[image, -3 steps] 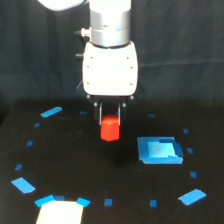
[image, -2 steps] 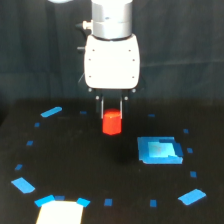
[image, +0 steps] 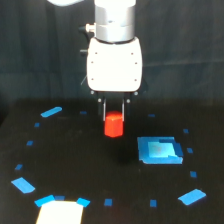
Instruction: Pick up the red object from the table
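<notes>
Since a second ago, the red object (image: 113,125) has stayed at nearly the same height in the exterior view, held by the gripper (image: 114,120), and a band of dark worktop (image: 100,170) still shows beneath it.

Nearest the camera, I see a pale rectangular patch (image: 59,212) at the bottom edge, with small blue tape marks (image: 23,185) scattered around it. Toward the exterior view's right and a little farther back lies a larger blue square (image: 160,150), flat on the worktop and well apart from the red object.

Farther back, near the middle, the red object hangs clear of the worktop. The gripper is clamped on its upper part, one thin dark finger (image: 104,109) on each side, so only the lower body shows fully. I judge the grip is from above because the fingers reach down to its sides and let the piece lift straight up. It looks like a short faceted block, its long axis upright and its flat end facing down.

Farthest back, the white wrist housing (image: 114,62) and grey arm segment (image: 115,20) stand vertical against a dark backdrop.
</notes>
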Robot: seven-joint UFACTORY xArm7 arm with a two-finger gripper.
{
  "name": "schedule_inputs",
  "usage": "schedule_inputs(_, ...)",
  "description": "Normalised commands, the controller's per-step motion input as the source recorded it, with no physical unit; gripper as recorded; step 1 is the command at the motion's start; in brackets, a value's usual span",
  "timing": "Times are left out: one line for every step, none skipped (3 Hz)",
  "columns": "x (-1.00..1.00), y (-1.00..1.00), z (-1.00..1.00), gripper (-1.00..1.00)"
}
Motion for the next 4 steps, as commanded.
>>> schedule_inputs(0.06, -0.28, -0.17, -1.0)
schedule_inputs(-0.08, 0.26, -0.15, -1.0)
schedule_inputs(-0.2, -0.29, 0.24, -1.0)
schedule_inputs(-0.05, -0.04, -0.23, -0.87)
